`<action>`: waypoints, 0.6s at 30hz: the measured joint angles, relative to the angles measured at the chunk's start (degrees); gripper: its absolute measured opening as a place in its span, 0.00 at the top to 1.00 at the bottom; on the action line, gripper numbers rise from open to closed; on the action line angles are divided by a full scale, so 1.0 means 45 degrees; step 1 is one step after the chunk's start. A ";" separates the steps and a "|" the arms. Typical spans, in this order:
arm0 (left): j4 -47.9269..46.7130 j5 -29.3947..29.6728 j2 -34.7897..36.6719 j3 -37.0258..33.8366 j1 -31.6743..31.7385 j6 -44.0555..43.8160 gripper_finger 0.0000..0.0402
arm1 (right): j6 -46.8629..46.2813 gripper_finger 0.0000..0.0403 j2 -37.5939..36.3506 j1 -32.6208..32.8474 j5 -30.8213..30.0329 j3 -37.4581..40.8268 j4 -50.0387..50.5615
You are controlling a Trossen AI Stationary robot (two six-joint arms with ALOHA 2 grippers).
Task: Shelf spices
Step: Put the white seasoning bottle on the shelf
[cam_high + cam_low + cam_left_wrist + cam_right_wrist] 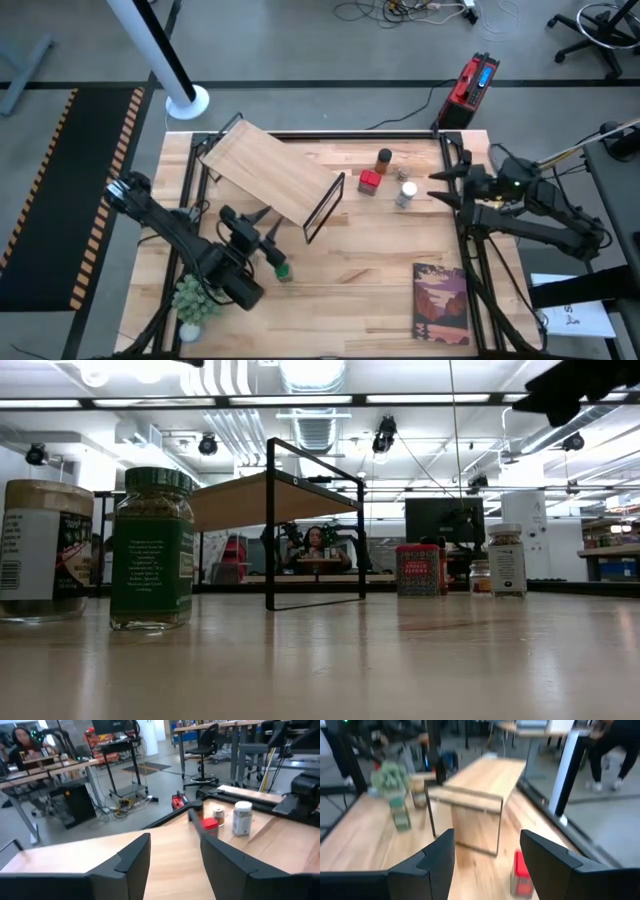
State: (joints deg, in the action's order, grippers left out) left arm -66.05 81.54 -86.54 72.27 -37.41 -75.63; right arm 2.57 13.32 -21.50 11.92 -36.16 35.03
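The shelf (268, 168), a slanted pale plank with a black frame (325, 208) at one end, stands at the table's far left. A green-lidded jar (283, 270) stands on its base near it, beside a tan-topped jar (40, 550). A red tin (370, 182), a dark-lidded brown jar (384, 160), a white-lidded jar (406, 195) and a small jar (480, 575) stand to the shelf's right. My left gripper (270, 238) is open and empty, just near of the shelf. My right gripper (443, 187) is open and empty, right of the white-lidded jar.
A green potted plant (190, 300) stands at the near left corner by my left arm. A book with a landscape cover (440, 302) lies flat at the near right. Bare tabletop (350, 270) lies between the green-lidded jar and the book.
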 joint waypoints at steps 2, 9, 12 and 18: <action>0.0161 -0.0021 0.0665 -0.0693 0.0000 -0.0001 0.60 | 0.0009 0.50 0.0380 0.0000 -0.0013 0.0019 0.0082; 0.0359 0.0100 0.3130 -0.2927 0.0035 0.0000 0.60 | -0.0324 0.50 0.1905 -0.0010 -0.3530 0.0043 -0.0999; 0.0665 0.0196 0.4042 -0.3711 0.0131 0.0004 0.59 | -0.0107 0.50 0.2414 -0.0005 -0.3982 0.0049 -0.1583; 0.0677 -0.0184 0.5618 -0.4007 0.0907 0.1108 0.58 | 0.0034 0.50 0.3460 -0.0012 -0.3991 0.0049 -0.2245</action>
State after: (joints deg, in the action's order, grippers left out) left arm -63.00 80.72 -61.26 54.23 -33.33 -70.65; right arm 2.73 28.89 -21.55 -6.04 -35.94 24.93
